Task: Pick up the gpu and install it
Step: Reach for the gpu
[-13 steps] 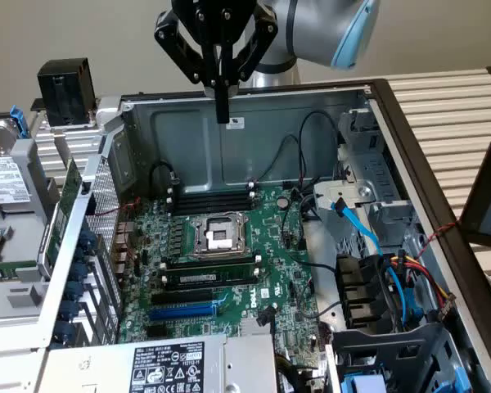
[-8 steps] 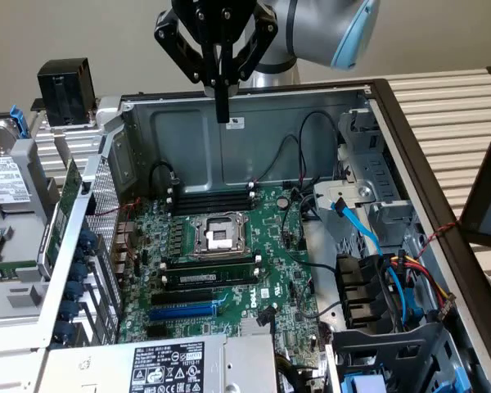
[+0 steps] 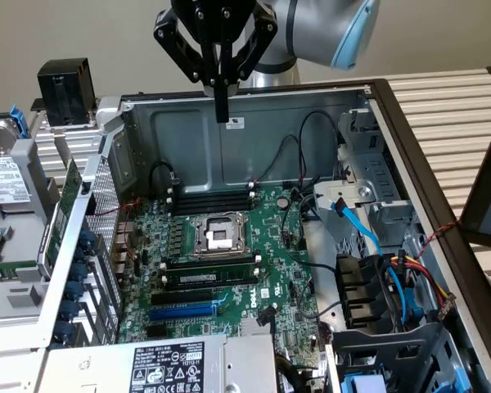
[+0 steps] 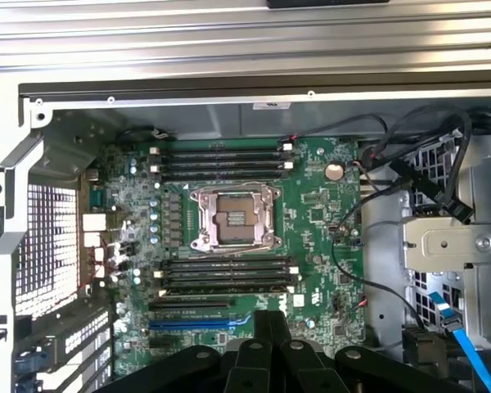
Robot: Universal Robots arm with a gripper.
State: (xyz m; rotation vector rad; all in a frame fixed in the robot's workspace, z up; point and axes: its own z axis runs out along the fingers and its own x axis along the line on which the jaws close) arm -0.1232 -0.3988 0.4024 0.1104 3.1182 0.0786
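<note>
We see arm cut off by exterior view's top edge; upper part of gripper cut there too. In wrist view, gripper's black linkage runs off view's edge and hides lowest slots of motherboard. Power supply cut by exterior view's bottom edge; its label print too small for us to read. Silver drive cut at exterior view's left edge, dark panel at its right edge. Green board edge mostly hidden behind perforated case wall; we cannot tell what it is.
</note>
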